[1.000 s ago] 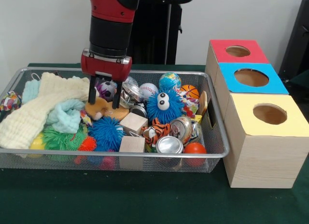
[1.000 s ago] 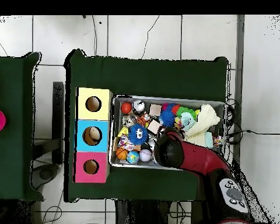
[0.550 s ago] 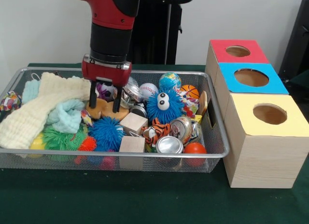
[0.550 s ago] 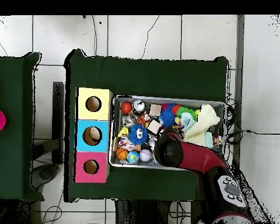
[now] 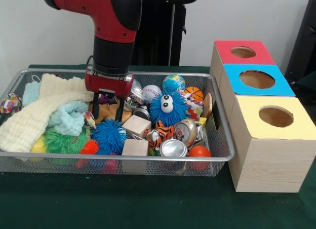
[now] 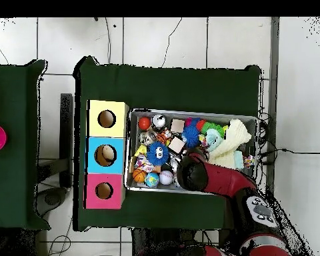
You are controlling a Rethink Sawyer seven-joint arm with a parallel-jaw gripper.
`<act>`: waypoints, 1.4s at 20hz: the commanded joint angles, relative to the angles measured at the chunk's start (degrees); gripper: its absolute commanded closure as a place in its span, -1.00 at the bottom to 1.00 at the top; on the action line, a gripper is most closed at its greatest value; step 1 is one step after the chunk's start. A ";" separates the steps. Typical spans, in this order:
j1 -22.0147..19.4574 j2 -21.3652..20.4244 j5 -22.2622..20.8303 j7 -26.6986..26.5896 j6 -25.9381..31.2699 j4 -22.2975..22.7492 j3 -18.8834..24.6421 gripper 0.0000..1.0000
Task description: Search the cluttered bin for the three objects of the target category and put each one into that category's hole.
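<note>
- Sinking deeper into the silver wire-mesh bin [image 5: 148, 159] than a second ago, with the claw [image 5: 106, 119] now down among the clutter rather than above it.
- Straddles a rounded tan, soft-looking piece [image 5: 109, 110] near the bin's middle, one finger on each side, same spread as before: released, not yet clenched.
- Leaves that tan piece where it lay, partly shaded now under the red wrist, beside a pale wooden cube [image 5: 137, 125] and a blue spiky ball [image 5: 108, 136].
- Suggests, as a judgement, a grasp about to be made and no object delivered in this stretch; probably treats the tan piece as one of the target category.
- Hangs near-vertical in the front view, red and black arm [image 5: 111, 36] coming straight down, wrist squarely over the piece.
- Reaches, in the overhead view, from the base edge across the bin's rim, hiding the claw and the tan piece beneath its bulk [image 6: 203, 175].
- Keeps well apart from the three wooden boxes with holes, topped red [image 5: 256, 58], blue [image 5: 276, 88] and yellow [image 5: 301, 125], standing just beside the bin on the green-clothed table [image 5: 148, 204].
</note>
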 commanded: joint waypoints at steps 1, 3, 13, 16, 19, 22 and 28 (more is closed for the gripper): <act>-3.91 3.82 -4.06 2.90 -0.81 -4.98 3.30 -1.00; -4.35 3.99 -4.38 2.63 -0.34 -5.48 3.74 -1.00; -4.48 3.75 -7.18 3.54 -1.47 -5.81 4.20 -1.00; -3.19 3.94 -6.32 4.60 -0.39 -6.09 2.68 -1.00; -2.62 3.96 -5.79 5.33 -0.36 -5.78 2.22 -1.00; -2.39 4.07 -5.23 5.64 0.48 -5.51 2.22 -1.00; -2.39 4.27 -4.95 6.15 0.70 -4.05 2.77 -1.00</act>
